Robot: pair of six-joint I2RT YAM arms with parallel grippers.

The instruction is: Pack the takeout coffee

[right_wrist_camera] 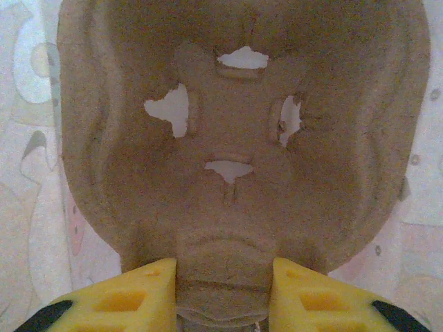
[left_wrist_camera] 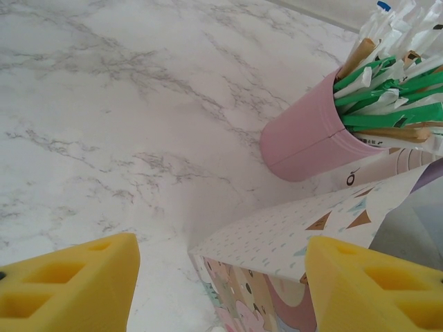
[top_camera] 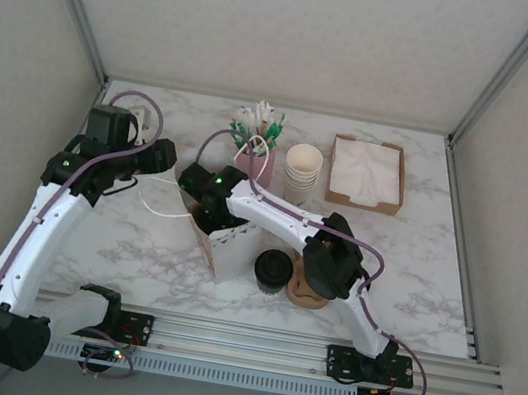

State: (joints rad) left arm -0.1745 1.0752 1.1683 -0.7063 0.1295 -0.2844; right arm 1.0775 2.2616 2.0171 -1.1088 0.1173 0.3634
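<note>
The takeout coffee [top_camera: 273, 270], a small dark cup with a round black lid, stands on the marble table right of the patterned paper bag [top_camera: 231, 243]. My right gripper [top_camera: 205, 198] reaches down into the bag's open top. In the right wrist view it [right_wrist_camera: 223, 297] is opening at the edge of a brown pulp cup carrier [right_wrist_camera: 228, 138], with the bag's printed walls around it. My left gripper [top_camera: 173, 164] hovers at the bag's left side. Its yellow fingers [left_wrist_camera: 76, 283] are partly open, with the bag's rim corner [left_wrist_camera: 291, 235] between them and untouched.
A pink holder [top_camera: 255, 161] of green and white sachets and sticks [left_wrist_camera: 387, 90] stands behind the bag. Stacked cream cups [top_camera: 302, 171] and a brown napkin tray [top_camera: 367, 174] sit at the back right. A brown cardboard piece [top_camera: 308, 288] lies under the right arm beside the coffee.
</note>
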